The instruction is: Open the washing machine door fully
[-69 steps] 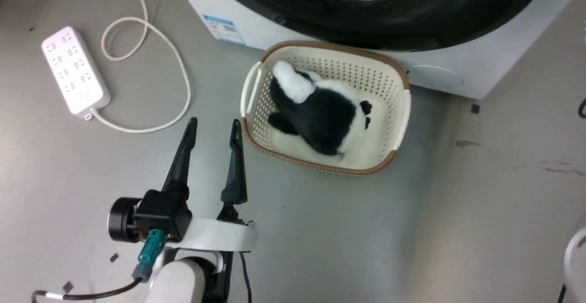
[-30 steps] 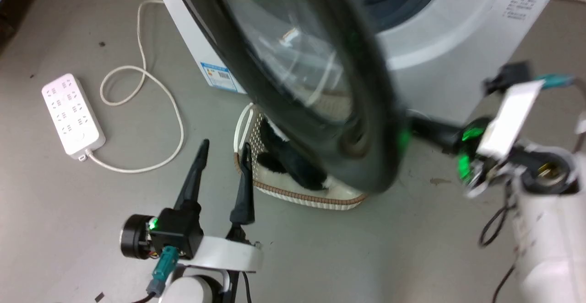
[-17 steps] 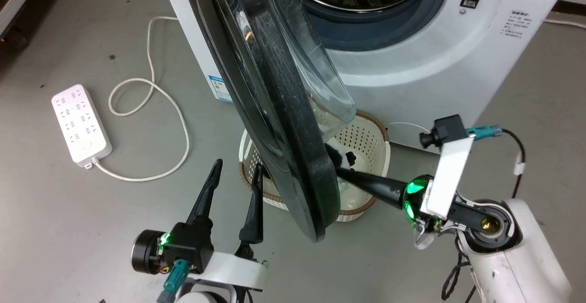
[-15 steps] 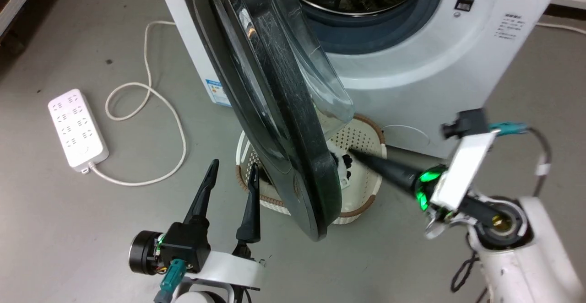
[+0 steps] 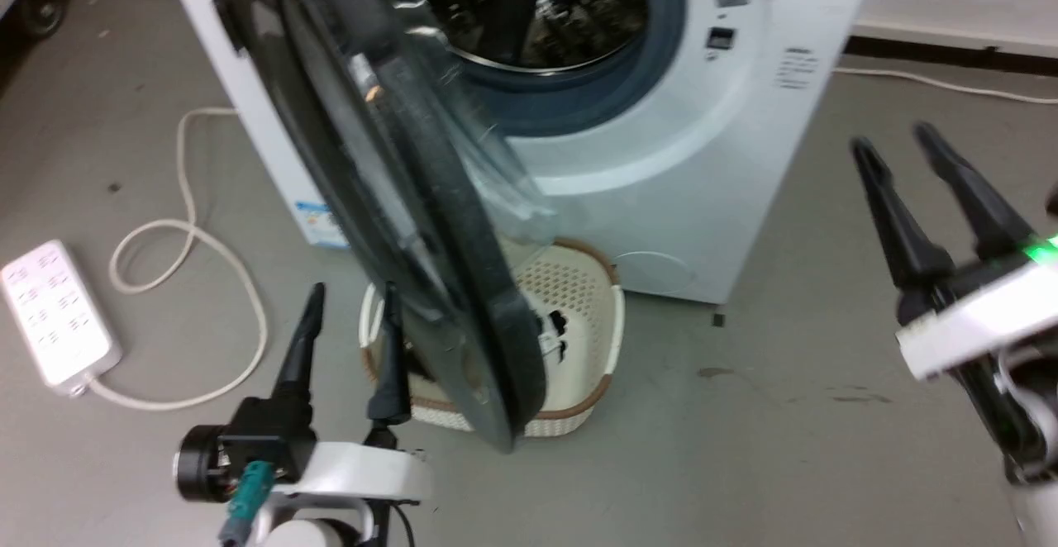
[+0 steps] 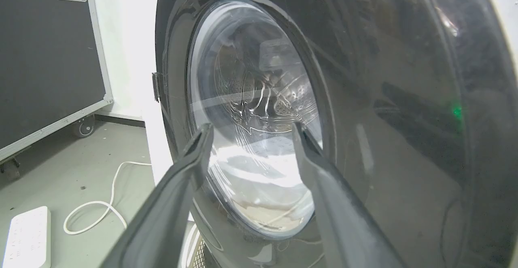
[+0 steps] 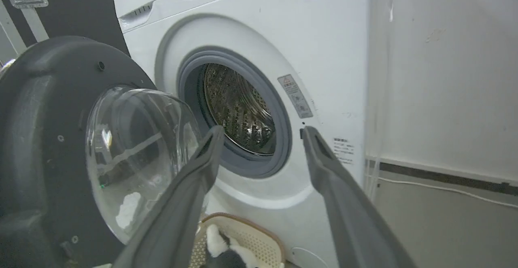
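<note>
Both spread and empty, the left tool (image 5: 353, 289) sits just beside the open washing machine door (image 5: 397, 200), the right tool (image 5: 893, 138) well apart.

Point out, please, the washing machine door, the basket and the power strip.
washing machine door (image 5: 496, 340), head view, black rim.
basket (image 5: 579, 283), head view, perforated wall.
power strip (image 5: 50, 311), head view, top face.

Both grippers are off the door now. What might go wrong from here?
The large glossy black washing machine door stands partly open, unheld, and may swing back. Pushing it wider swings it toward the left gripper, close by its outer face. The cream perforated basket under its lower edge could snag a reaching right gripper.
</note>
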Tool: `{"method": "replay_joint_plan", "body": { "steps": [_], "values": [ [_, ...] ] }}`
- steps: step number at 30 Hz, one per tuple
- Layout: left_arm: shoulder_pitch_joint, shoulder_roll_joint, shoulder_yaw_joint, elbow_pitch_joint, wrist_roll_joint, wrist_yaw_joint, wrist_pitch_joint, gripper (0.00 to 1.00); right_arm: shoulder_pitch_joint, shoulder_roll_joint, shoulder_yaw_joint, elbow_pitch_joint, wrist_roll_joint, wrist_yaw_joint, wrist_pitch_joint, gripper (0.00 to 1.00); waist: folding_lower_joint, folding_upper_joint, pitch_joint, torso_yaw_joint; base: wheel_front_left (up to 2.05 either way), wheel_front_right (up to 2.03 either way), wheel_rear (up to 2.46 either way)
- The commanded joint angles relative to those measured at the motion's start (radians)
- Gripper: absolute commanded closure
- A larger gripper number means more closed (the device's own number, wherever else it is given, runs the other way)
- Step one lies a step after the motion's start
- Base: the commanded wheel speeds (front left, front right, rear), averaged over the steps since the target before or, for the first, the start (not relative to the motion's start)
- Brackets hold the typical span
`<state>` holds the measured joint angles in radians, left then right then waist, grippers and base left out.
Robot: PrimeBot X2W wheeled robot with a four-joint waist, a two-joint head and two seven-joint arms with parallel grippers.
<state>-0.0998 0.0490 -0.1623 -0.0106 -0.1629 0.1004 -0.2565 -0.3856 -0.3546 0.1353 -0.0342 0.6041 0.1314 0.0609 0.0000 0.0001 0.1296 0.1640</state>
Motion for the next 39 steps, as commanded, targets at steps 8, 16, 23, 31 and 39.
{"method": "replay_joint_plan", "body": {
  "steps": [8,16,23,31,39],
  "values": [
    [0.058,0.001,0.056,-0.011,-0.003,-0.021,-0.005,0.0,0.234,0.03,-0.1,-0.029,-0.394,-0.001,-0.236,0.0,0.0,-0.0001,-0.042,-0.083,0.0,0.0,0.0],
    [0.102,0.001,0.084,0.015,-0.001,-0.042,-0.005,0.0,0.429,0.232,-0.145,-0.058,-0.559,-0.001,-0.295,0.0,0.0,-0.0001,-0.064,-0.114,0.0,0.0,0.0],
    [0.121,0.001,0.09,0.057,0.015,-0.06,-0.005,0.0,0.483,0.297,-0.151,-0.019,-0.587,-0.001,-0.319,0.0,0.0,-0.0001,-0.088,-0.129,0.0,0.0,0.0],
    [0.122,0.001,0.078,0.06,0.02,-0.059,-0.005,0.0,0.473,0.303,-0.156,-0.015,-0.573,-0.001,-0.322,0.0,0.0,-0.0001,-0.088,-0.125,0.0,0.0,0.0],
    [0.12,0.001,0.071,0.06,0.019,-0.067,-0.005,1.0,0.468,0.304,-0.152,-0.023,-0.564,-0.001,-0.322,0.0,0.0,-0.0001,-0.081,-0.115,0.0,0.0,0.0]
  ]
}}
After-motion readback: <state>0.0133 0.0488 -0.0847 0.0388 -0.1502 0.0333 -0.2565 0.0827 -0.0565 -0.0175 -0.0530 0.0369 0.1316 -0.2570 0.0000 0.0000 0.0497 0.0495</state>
